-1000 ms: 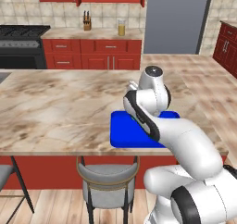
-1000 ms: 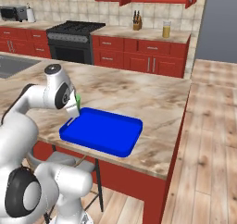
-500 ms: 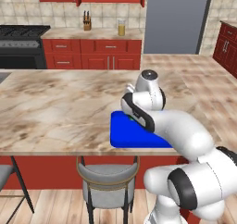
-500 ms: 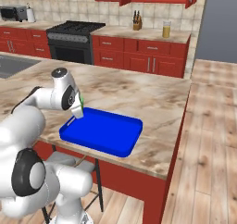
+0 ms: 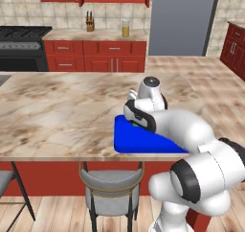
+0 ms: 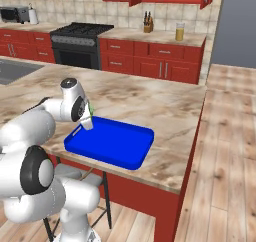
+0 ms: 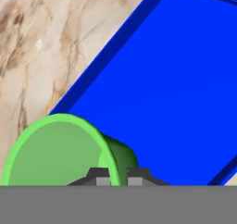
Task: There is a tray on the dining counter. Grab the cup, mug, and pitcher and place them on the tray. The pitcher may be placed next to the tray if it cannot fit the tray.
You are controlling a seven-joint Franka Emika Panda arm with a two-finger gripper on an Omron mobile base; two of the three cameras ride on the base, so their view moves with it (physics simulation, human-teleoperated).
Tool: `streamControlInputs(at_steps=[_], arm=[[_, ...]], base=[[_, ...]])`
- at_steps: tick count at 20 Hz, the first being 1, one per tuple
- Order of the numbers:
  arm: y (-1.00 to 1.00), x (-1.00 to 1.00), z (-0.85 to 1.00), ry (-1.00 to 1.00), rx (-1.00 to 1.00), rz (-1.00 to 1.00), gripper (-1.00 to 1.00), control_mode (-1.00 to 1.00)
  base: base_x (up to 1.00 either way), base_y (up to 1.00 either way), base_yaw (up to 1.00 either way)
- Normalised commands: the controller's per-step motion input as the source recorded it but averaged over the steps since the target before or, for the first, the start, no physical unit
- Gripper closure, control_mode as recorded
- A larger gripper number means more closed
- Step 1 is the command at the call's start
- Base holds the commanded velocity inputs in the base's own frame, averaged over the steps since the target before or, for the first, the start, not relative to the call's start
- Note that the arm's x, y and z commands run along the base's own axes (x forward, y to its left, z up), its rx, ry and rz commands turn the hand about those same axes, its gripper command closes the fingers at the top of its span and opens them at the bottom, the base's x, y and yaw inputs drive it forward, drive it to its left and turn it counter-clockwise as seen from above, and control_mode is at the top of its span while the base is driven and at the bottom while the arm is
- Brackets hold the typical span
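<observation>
Right between the claw (image 7: 118, 176) tips sits the green cup (image 7: 60, 151), pinched by its rim wall, one finger inside the mouth and one outside, so the claw is closed narrow on it. From the hand camera the cup's long axis runs away from the claw at a slant, mouth toward the camera and base pointing off toward the blue tray (image 7: 185, 79). Directly beyond and below the claw is the tray's flat floor, with its near rim just off to one side and the marble worktop (image 7: 41, 47) past that. In the right base view the claw (image 6: 88, 117) hangs over the tray's (image 6: 130, 160) far-left corner, a sliver of green showing beside it. My guess is the cup needs to get stood upright and lowered onto the tray, which is basically straight ahead. Way behind the claw, a glass jar of something yellow stands on the wall counter (image 6: 150, 36) near the knife block (image 6: 147, 23). Can't spot the mug.
</observation>
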Motion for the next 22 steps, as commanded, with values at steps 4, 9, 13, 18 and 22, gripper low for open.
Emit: streamControlInputs(at_steps=[4,9,13,18,22], arm=[[0.06,0.15,-0.14,0.00,0.00,0.00,1.00,-1.00],[0.17,0.02,-0.14,0.04,0.00,0.00,1.00,-1.00],[0.05,0.02,-0.21,0.02,0.00,0.00,1.00,-1.00],[0.00,0.14,-0.18,0.00,0.00,0.00,1.00,-1.00],[0.00,0.25,-0.17,0.00,0.00,0.00,1.00,-1.00]], base=[[0.00,0.00,0.00],[0.00,0.00,0.00],[0.00,0.00,0.00],[0.00,0.00,0.00],[0.00,0.00,0.00]])
